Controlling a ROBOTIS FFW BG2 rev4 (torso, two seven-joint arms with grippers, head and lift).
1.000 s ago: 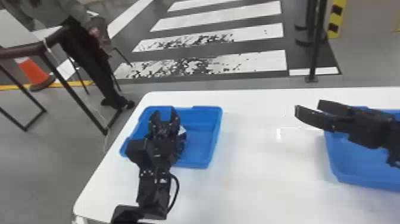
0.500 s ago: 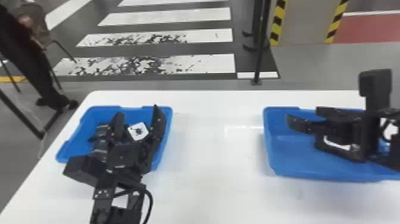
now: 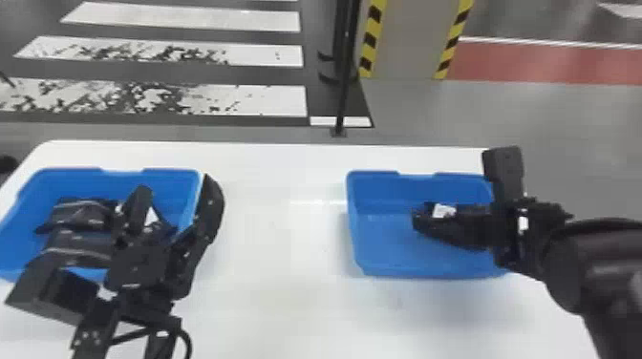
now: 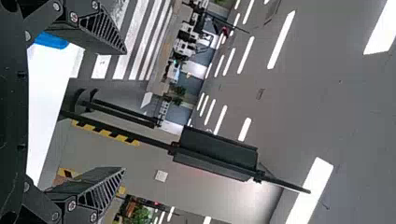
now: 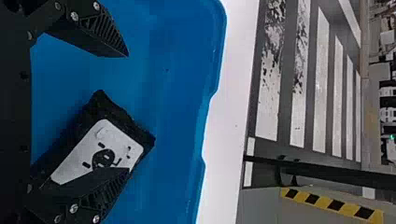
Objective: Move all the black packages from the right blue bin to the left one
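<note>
Your right end effector is spread by that black package, prob to straddle it; left end effector's wide too.

No legible text or numbers. Black soft package inside right blue plastic bin: white rectangular label, round black symbol plus small dark marks. White patch in left blue plastic bin, left of the right bin, too small to make out. Yellow-and-black diagonal warning stripes on grey pillar beyond the right bin.
</note>
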